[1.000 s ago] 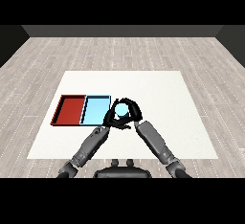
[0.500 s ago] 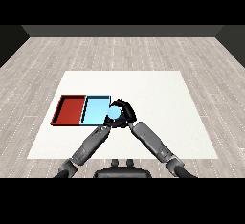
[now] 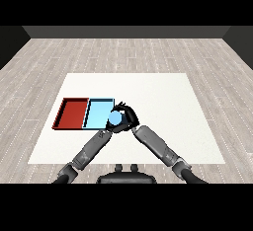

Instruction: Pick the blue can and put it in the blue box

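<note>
From the head view, the light blue tray (image 3: 98,112) serves as the anchor: it lies on the white table (image 3: 163,96), toward the table's left part, and the red tray (image 3: 72,113) sits touching its left wall, the two side by side. At the light blue tray's right edge, toward its near right corner, the right hand (image 3: 126,114) is curled round the blue can (image 3: 115,119), whose pale round end faces up toward the camera; the black fingers wrap the can from the right and above. The can overlaps the tray's right rim in the picture, so it appears over that edge rather than clearly down inside the tray; whether it touches the tray cannot be told. The right forearm (image 3: 157,146) runs from the can down to the lower right, away from the tray. The left forearm (image 3: 90,149) comes up from the lower left and ends just below the tray's near right corner, where the left hand (image 3: 109,130) is mostly hidden behind the can and the other hand, so the set of its fingers cannot be told.
</note>
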Robot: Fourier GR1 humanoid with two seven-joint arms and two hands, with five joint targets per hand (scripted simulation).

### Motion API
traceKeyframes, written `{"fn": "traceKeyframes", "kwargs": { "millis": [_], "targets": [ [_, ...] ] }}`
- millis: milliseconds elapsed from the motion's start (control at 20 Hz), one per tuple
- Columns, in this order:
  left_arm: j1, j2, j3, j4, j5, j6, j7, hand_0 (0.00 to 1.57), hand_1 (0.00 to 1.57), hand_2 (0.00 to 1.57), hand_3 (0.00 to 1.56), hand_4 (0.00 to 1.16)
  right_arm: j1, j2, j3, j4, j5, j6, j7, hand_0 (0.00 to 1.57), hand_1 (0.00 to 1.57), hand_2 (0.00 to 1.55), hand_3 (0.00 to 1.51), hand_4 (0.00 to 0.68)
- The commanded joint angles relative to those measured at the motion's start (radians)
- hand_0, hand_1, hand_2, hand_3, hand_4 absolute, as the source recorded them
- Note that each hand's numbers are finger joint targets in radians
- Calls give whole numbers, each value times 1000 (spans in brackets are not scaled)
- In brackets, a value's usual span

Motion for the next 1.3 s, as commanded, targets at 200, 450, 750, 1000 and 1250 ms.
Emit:
{"fn": "traceKeyframes", "kwargs": {
  "millis": [200,450,750,1000,1250],
  "targets": [
    [-66,-50,70,47,59,10,-36,774,774,819,684,673,-9,23,79,24,-91,-29,-46,1437,1437,1451,1391,606],
    [10,-50,6,-11,59,54,-47,831,831,881,738,666,13,23,-9,-7,-34,33,11,1432,1432,1451,1392,588],
    [-8,-48,88,50,164,-80,-98,1425,1425,1347,1000,683,41,24,-40,-18,-145,78,-23,1267,1267,1371,1326,415],
    [7,-51,37,41,182,-17,-58,1571,1571,1516,1448,1097,44,24,-59,-33,-85,66,33,0,0,0,0,0],
    [-42,-51,69,57,169,-21,-37,1571,1571,1520,1454,1121,59,24,-92,-29,-50,98,29,0,0,0,0,0]
  ]
}}
